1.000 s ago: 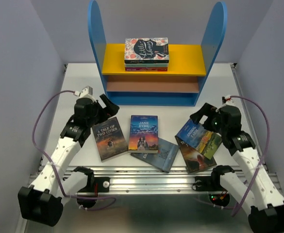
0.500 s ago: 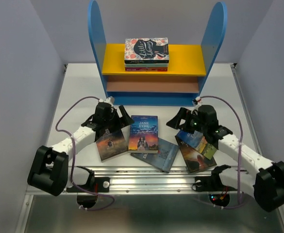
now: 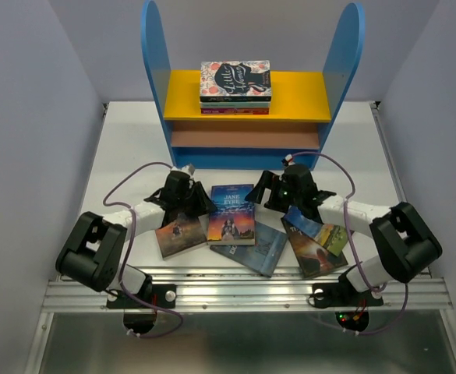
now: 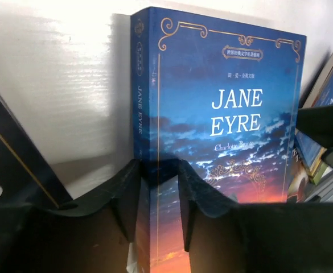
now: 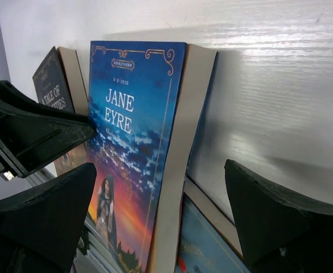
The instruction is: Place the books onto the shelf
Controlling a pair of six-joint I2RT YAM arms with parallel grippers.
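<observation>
Jane Eyre book (image 3: 231, 214) (before the shelf (image 3: 298, 97)): I see my left gripper (image 4: 156, 173) clamping its spine, right gripper (image 5: 160, 168) spread wide.

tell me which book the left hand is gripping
Jane Eyre, the blue-sky cover in the middle: the left hand pinches its spine edge. A Tale of Two Cities beside it lies free.

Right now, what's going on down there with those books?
Left fingers clamp Jane Eyre spine. Right fingers open at its page edge. Stack on shelf top board.
</observation>
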